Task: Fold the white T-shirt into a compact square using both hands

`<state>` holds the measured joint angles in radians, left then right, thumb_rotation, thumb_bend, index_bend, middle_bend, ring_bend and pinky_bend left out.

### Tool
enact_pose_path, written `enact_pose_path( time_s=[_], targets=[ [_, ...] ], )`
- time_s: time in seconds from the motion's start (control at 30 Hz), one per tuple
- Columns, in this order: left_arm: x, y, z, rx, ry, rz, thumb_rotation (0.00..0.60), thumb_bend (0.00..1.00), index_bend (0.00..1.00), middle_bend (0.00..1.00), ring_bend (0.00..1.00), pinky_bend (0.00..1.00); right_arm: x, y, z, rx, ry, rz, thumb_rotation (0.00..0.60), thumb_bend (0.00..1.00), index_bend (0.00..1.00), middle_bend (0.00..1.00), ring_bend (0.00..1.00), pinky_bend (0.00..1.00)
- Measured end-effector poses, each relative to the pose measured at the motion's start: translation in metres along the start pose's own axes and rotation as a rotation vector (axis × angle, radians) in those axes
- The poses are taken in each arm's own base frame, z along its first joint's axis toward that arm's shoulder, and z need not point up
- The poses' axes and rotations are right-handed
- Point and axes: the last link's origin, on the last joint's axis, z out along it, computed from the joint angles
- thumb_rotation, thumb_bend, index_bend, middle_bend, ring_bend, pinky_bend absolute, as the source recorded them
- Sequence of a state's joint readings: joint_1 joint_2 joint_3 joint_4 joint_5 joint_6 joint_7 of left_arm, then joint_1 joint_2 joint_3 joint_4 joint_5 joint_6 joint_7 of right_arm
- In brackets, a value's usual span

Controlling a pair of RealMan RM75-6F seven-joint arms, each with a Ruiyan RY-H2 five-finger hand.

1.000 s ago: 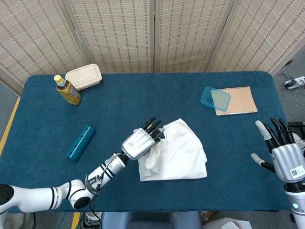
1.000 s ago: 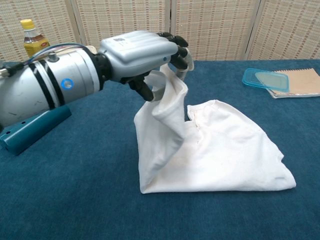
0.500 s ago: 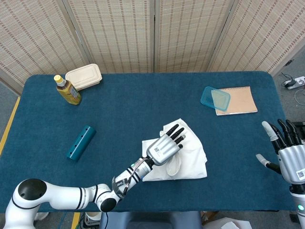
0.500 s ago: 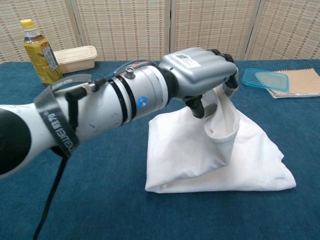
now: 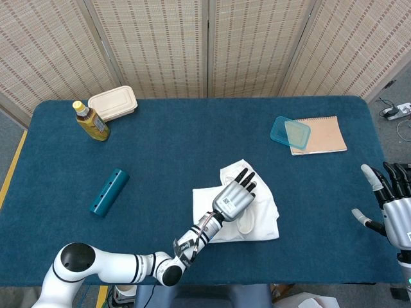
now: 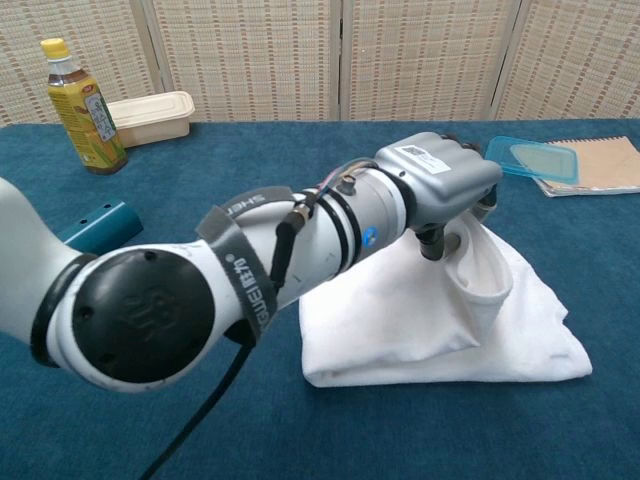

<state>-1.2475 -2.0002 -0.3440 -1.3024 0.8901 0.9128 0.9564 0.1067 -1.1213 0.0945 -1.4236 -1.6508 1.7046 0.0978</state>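
The white T-shirt (image 5: 260, 215) (image 6: 420, 330) lies bunched near the table's front middle. My left hand (image 5: 236, 196) (image 6: 440, 183) is over it and pinches a fold of the cloth, holding that flap a little above the rest and toward the shirt's right side. In the chest view the left forearm (image 6: 300, 245) crosses the frame and hides the shirt's left part. My right hand (image 5: 395, 199) hovers at the table's right edge, fingers spread, holding nothing, well apart from the shirt. The chest view does not show it.
A teal cylinder (image 5: 108, 191) lies front left. A tea bottle (image 5: 91, 120) and a beige lunch box (image 5: 113, 102) stand at the back left. A blue lid (image 5: 289, 132) rests on a tan notebook (image 5: 321, 135) at the back right.
My left hand has carried the pinched flap rightward across the shirt and lowered it. My right hand has drifted right toward the frame edge.
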Motion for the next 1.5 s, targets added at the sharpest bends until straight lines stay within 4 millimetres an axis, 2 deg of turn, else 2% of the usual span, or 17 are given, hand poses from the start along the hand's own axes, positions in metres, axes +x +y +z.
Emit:
enact_pose_path(
  time_s=[0.47,0.87,0.93,0.97,1.1,1.2,1.3,1.5],
  targets=[
    [0.0,0.026,0.023,0.018,-0.01,0.007,0.6,0.72,0.73,0.22,0.04,0.0,0.004,0.01,-0.004,-0.028,-0.002,-0.014,0.6,0.07,0.08,0.17,0.04,0.0],
    [0.011,0.054,0.037,0.005,0.006,0.012,0.6,0.72,0.71,0.22,0.04,0.0,0.005,0.015,-0.006,-0.042,-0.003,-0.021,0.6,0.07,0.09,0.17,0.04,0.0],
    [0.009,0.056,0.038,0.011,0.002,0.02,0.6,0.7,0.63,0.2,0.03,0.0,0.005,0.016,-0.006,-0.043,-0.004,-0.022,0.6,0.07,0.09,0.17,0.04,0.0],
    [0.008,0.056,0.038,0.016,-0.001,0.023,0.6,0.65,0.55,0.18,0.03,0.0,0.005,0.016,-0.007,-0.044,-0.004,-0.023,0.6,0.07,0.09,0.17,0.04,0.0],
    [0.003,0.058,0.04,0.052,-0.007,0.041,0.6,0.32,0.22,0.05,0.0,0.0,0.005,0.016,-0.007,-0.044,-0.005,-0.023,0.6,0.07,0.09,0.17,0.04,0.0],
    [0.004,0.059,0.04,0.083,-0.009,0.025,0.6,0.15,0.02,0.0,0.0,0.0,0.005,0.016,-0.006,-0.043,-0.002,-0.022,0.6,0.07,0.09,0.17,0.04,0.0],
    [0.007,0.06,0.041,0.105,-0.012,-0.012,0.6,0.1,0.0,0.0,0.0,0.0,0.005,0.015,-0.005,-0.04,-0.002,-0.021,0.6,0.07,0.09,0.17,0.04,0.0],
    [0.016,0.06,0.038,0.125,-0.009,-0.087,0.6,0.1,0.0,0.0,0.0,0.0,0.005,0.013,-0.004,-0.034,0.0,-0.018,0.6,0.07,0.1,0.17,0.04,0.0]
  ],
)
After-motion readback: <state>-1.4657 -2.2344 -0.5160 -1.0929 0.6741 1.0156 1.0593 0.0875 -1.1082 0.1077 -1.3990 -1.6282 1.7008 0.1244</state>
